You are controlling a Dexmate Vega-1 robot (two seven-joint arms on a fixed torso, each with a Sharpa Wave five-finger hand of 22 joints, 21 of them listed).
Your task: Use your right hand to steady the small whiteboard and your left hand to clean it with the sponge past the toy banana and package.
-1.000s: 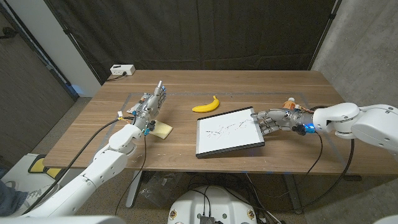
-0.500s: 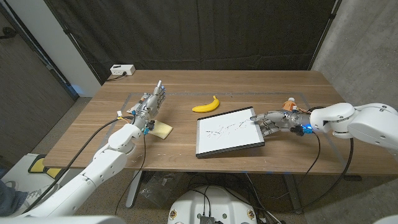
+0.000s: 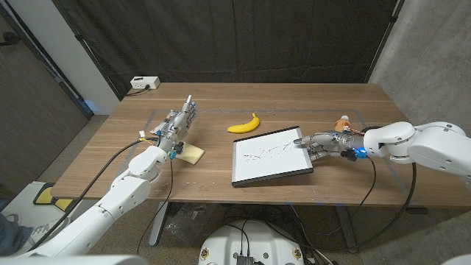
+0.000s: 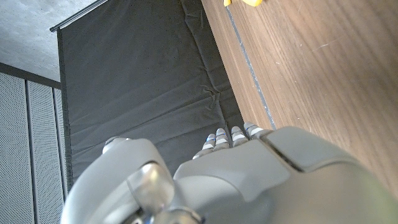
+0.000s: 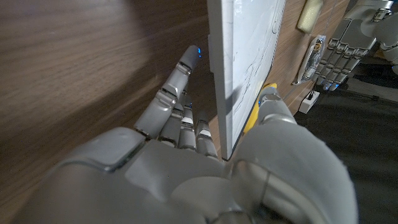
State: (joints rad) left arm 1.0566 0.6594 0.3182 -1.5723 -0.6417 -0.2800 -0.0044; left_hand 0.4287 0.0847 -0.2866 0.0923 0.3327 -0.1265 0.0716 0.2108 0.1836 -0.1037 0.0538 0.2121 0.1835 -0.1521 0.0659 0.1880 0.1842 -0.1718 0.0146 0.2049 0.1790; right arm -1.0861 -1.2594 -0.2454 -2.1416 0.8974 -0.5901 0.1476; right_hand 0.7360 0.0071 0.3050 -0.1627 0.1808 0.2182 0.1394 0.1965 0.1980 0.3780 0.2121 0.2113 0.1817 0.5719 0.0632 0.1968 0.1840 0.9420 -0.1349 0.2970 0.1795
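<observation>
The board (image 3: 271, 156), thin, stiff and likely light and slippery, lies near the surface's front edge; the right robot hand (image 3: 318, 143) is around its right edge, not yet gripping it. The soft sponge (image 3: 192, 153) lies beside the left robot hand (image 3: 178, 125), seemingly spread, empty.

The right arm reached in across the table, and the right hand (image 3: 318, 142) had its thumb extended forward and its fingers (image 5: 176, 85) stretched below. The left arm was extended forward; the left hand (image 3: 176, 125) held nothing, its fingers (image 4: 231, 134) straight and together.
</observation>
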